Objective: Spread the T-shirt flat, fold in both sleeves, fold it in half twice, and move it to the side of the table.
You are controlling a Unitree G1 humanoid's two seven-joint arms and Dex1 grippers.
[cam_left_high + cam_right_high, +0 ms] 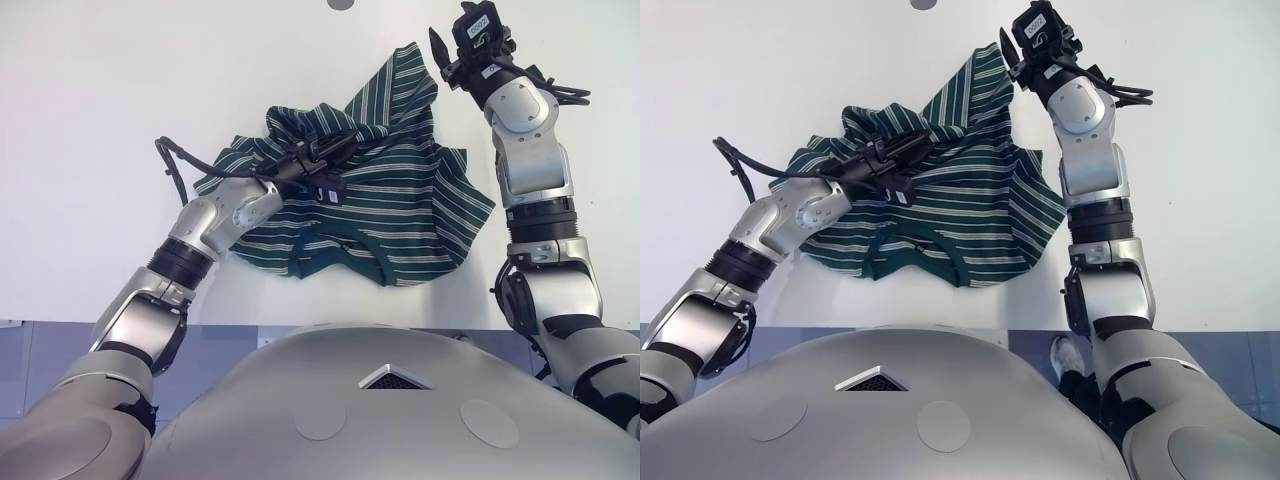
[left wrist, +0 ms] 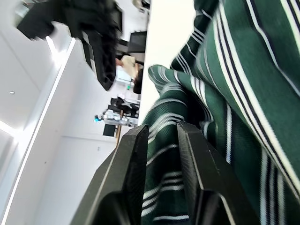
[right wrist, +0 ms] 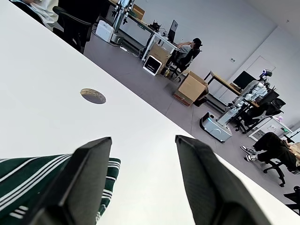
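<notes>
Across the T-shirt (image 1: 400, 215), left arm (image 1: 215, 222) outstretched.

Dark green T-shirt (image 1: 400, 200) with thin white and navy stripes, plain white table (image 1: 100, 100)

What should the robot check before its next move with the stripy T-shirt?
1. T-shirt spread flat: not ok. It lies bunched and creased.
2. T-shirt fully on the table: ok. No part hangs over the near edge.
3. Right end effector open and empty: ok. It is raised by the shirt's far corner, with no cloth between its fingers.
4. Left end effector has a grip on the cloth: cannot tell. It is low over the middle of the shirt.
5. Bare table on both sides for spreading: ok.
</notes>
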